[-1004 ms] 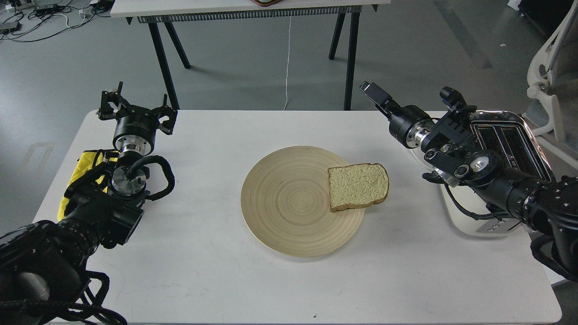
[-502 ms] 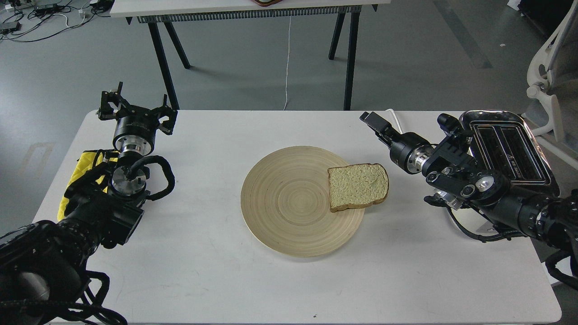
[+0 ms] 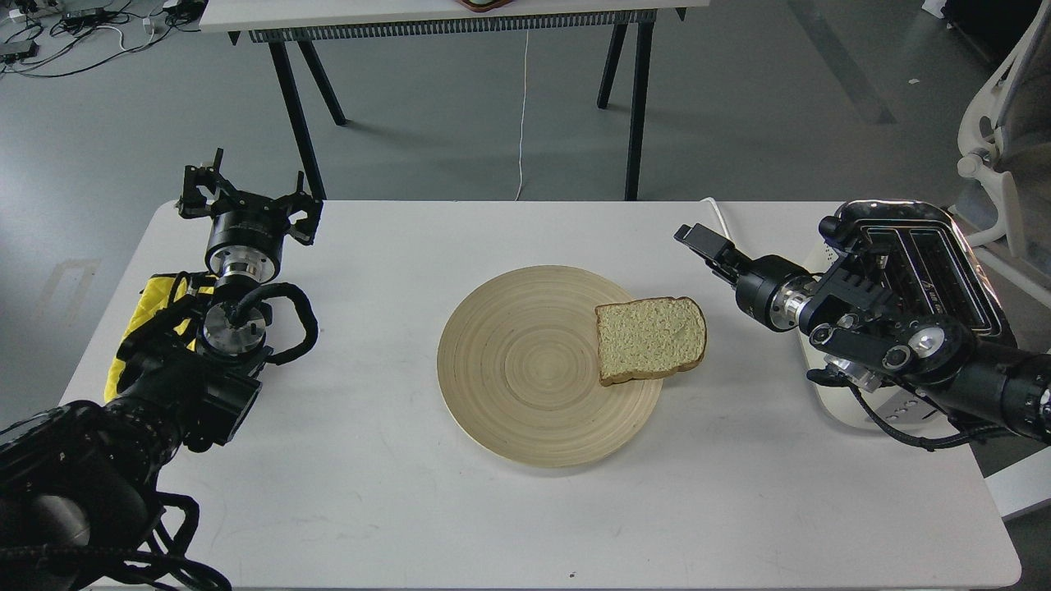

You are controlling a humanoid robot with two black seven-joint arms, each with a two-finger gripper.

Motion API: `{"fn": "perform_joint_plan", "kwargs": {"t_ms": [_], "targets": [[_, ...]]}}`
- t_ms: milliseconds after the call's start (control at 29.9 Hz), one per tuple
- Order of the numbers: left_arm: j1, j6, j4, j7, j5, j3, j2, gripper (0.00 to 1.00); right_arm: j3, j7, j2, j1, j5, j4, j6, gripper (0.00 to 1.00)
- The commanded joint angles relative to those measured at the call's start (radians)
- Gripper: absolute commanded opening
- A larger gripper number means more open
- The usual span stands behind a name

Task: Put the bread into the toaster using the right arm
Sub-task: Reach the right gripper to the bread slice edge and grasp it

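Note:
A slice of pale tan bread (image 3: 651, 338) lies flat on the right edge of a round wooden plate (image 3: 525, 369), its right side overhanging the rim. The cream-white toaster (image 3: 932, 263) with a chrome top stands at the table's right edge, its front partly hidden by my right arm. My right gripper (image 3: 703, 240) hangs low over the table, above and right of the bread, apart from it and empty; it looks dark and narrow, so its fingers cannot be told apart. My left gripper (image 3: 246, 195) rests far left, its fingers spread and empty.
A yellow cloth (image 3: 156, 302) lies on the table under my left arm. The toaster's white cord (image 3: 718, 213) runs off the table's back edge. A second table (image 3: 443, 16) stands behind, and a white chair (image 3: 1006, 123) at the far right.
My right gripper has come down from above the table's back edge and shifted right, closer to the table surface near the bread. The bread, plate and left arm have not moved.

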Motion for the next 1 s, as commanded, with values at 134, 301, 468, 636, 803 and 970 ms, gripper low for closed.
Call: {"fn": "perform_joint_plan", "kwargs": {"t_ms": [134,301,468,636,803,970], "targets": [[0.0,0.0,0.0,0.0,0.0,0.0,0.0,1.0,-0.004,-0.028,0.004,-0.011,-0.006,0.001,0.002,0.99],[0.0,0.0,0.0,0.0,0.0,0.0,0.0,1.0,-0.004,-0.03,-0.001,-0.011,-0.006,0.047,0.002,0.99],[0.0,0.0,0.0,0.0,0.0,0.0,0.0,1.0,-0.005,-0.031,-0.014,-0.013,-0.008,0.084,0.0,0.99],[0.0,0.0,0.0,0.0,0.0,0.0,0.0,1.0,-0.022,-0.044,-0.04,-0.018,-0.006,0.127,-0.005,0.99],[0.0,0.0,0.0,0.0,0.0,0.0,0.0,1.0,-0.039,-0.045,-0.057,-0.021,-0.006,0.156,-0.02,0.99],[0.0,0.0,0.0,0.0,0.0,0.0,0.0,1.0,-0.044,-0.045,-0.053,-0.033,-0.006,0.156,-0.02,0.99]]}}
